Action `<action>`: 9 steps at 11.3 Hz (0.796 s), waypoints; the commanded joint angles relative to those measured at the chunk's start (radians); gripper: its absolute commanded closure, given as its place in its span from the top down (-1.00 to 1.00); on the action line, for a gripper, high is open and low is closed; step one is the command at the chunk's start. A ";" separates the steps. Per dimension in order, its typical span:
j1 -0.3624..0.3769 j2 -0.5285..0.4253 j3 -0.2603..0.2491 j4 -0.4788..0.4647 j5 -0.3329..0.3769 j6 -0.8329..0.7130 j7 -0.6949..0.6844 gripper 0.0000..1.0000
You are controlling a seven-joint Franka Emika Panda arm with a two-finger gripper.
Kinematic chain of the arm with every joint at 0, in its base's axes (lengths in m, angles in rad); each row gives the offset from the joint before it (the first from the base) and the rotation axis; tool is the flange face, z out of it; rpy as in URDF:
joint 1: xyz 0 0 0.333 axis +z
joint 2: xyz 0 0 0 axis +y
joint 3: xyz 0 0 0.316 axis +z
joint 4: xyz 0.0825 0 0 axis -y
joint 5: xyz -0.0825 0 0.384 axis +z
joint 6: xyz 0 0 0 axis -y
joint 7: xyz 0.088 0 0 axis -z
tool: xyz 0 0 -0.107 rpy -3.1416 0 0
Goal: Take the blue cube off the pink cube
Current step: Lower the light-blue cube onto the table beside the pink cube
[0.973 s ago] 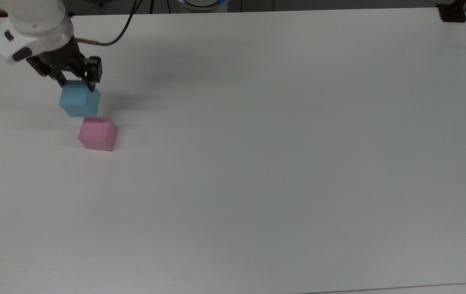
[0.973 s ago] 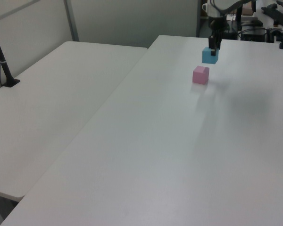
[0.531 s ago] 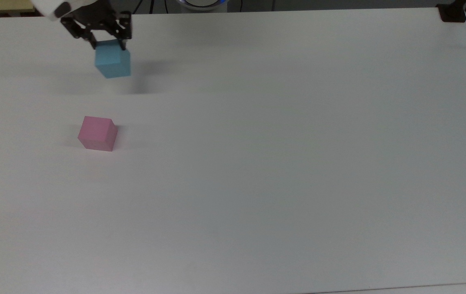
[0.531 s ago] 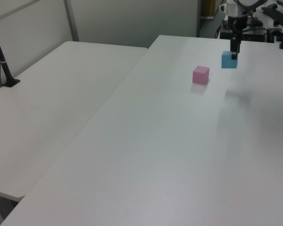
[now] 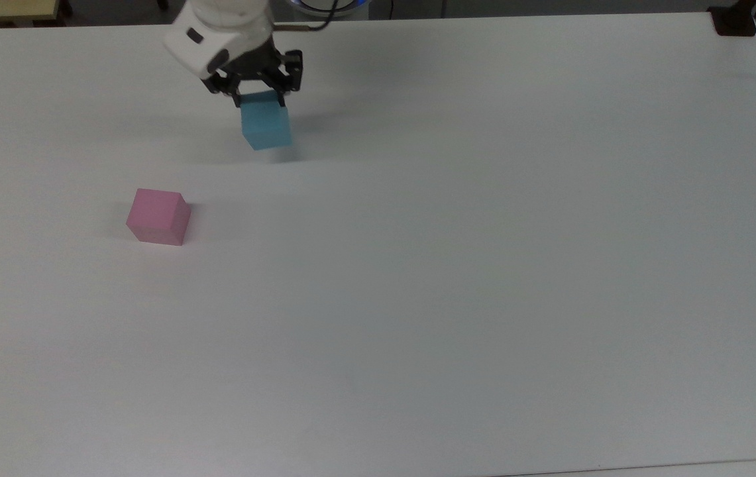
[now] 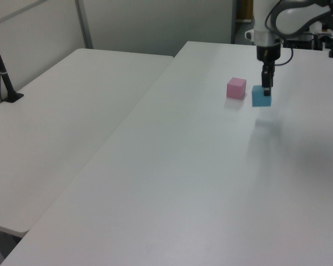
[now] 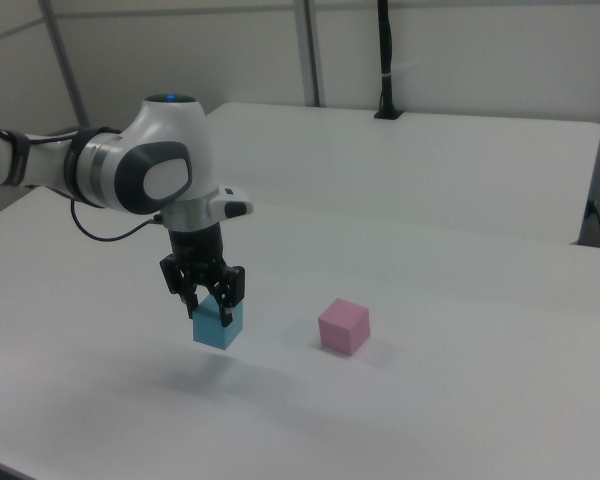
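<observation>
In the top view, the pink cube (image 5: 158, 216) sits flat on the white counter (image 5: 457, 265), to the left of the end effector (image 5: 261, 99) and lower in the picture. It is well apart from the end effector and nothing touches it. Going right, the white robot arm (image 5: 222, 33) comes in from the top edge. Its 2 black fingers are clamped on the top of the blue cube (image 5: 266, 129). The blue cube hangs right under the end effector. A soft shadow lies on the counter just beside the blue cube.

In the left view, the pink cube (image 6: 236, 88) is just to the left of the end effector (image 6: 267, 83). The blue cube (image 6: 261, 96) hangs below the end effector and is held off the counter (image 6: 183, 166), with its shadow lower down on the counter. A second white table (image 6: 61, 111) stands on the left view's left, with a black pole (image 6: 1, 66) on it.

In the right view, the robot arm (image 7: 150, 170) reaches in from the right view's left. The end effector (image 7: 206, 298) points down and grips the blue cube (image 7: 218, 322), which is a little above the counter (image 7: 430, 400). The pink cube (image 7: 343, 326) rests on the counter to the right of the end effector, apart from the blue cube.
</observation>
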 commanded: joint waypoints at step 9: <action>0.054 0.105 -0.008 0.003 -0.118 0.132 0.191 1.00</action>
